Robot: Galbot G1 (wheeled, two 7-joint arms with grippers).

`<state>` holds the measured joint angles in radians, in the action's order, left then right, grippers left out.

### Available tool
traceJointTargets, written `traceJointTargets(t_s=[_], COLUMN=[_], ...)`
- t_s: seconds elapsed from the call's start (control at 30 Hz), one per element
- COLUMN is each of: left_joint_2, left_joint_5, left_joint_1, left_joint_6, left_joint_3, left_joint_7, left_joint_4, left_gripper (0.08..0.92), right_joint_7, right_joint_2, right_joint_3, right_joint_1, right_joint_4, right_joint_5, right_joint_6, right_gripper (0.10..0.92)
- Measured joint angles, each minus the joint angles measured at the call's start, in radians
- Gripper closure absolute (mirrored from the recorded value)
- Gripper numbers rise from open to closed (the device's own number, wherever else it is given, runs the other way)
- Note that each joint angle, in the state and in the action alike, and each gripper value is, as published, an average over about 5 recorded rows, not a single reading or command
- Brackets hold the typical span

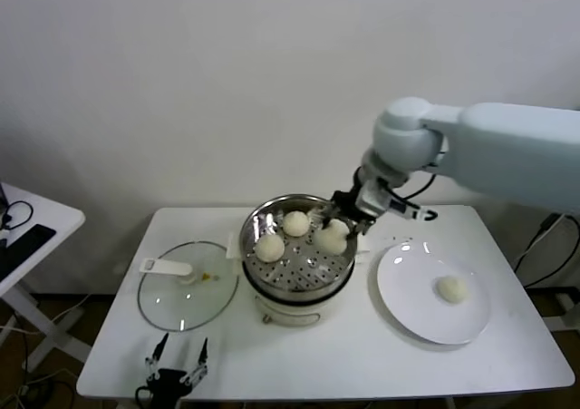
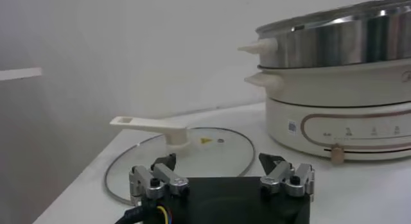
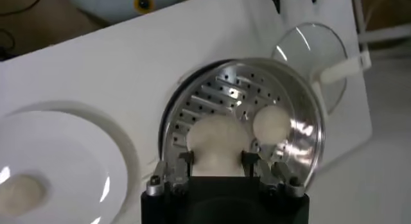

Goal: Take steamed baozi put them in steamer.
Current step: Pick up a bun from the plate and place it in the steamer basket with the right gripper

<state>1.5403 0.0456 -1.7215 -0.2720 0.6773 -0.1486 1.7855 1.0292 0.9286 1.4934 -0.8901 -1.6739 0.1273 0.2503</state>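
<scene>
The right gripper [image 1: 337,217] is moving above the steamer [image 1: 256,217], on the side toward the plate [image 1: 410,311], and its own body hides part of the baozi [image 1: 332,238] between its fingers. In the right wrist view that bun [image 3: 217,140] sits between the two fingers, which stand close against its sides and hold it. The steamer's perforated floor is only partly visible around the buns. Two smooth, cream-white domes rest on that floor: one toward the back wall [image 1: 295,222] and one on the side facing the glass lid [image 1: 269,247]; the one at the gripper is held above it. A fourth baozi [image 1: 451,288] lies alone on the plate, beside the steamer. The left gripper [image 1: 177,359] idles near the table's front edge, in front of the glass lid [image 1: 172,311], its fingers spread apart and empty.
</scene>
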Motion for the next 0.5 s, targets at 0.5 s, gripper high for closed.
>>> traceJointTargets(t_s=[0.5], left_joint_2=[0.001], left_joint_5=[-0.005], left_joint_1=[0.008], left_joint_6=[-0.001], left_joint_3=[0.007], left_joint_7=[-0.002], left_joint_4=[-0.012], left_gripper=[0.177], right_joint_7=[-0.034], right_joint_2=[0.164], right_joint_3=[-0.029], right_joint_1=[0.194], right_joint_4=[0.105], right_joint_5=[-0.139], right_joint_6=[0.053], right_gripper=[0.491])
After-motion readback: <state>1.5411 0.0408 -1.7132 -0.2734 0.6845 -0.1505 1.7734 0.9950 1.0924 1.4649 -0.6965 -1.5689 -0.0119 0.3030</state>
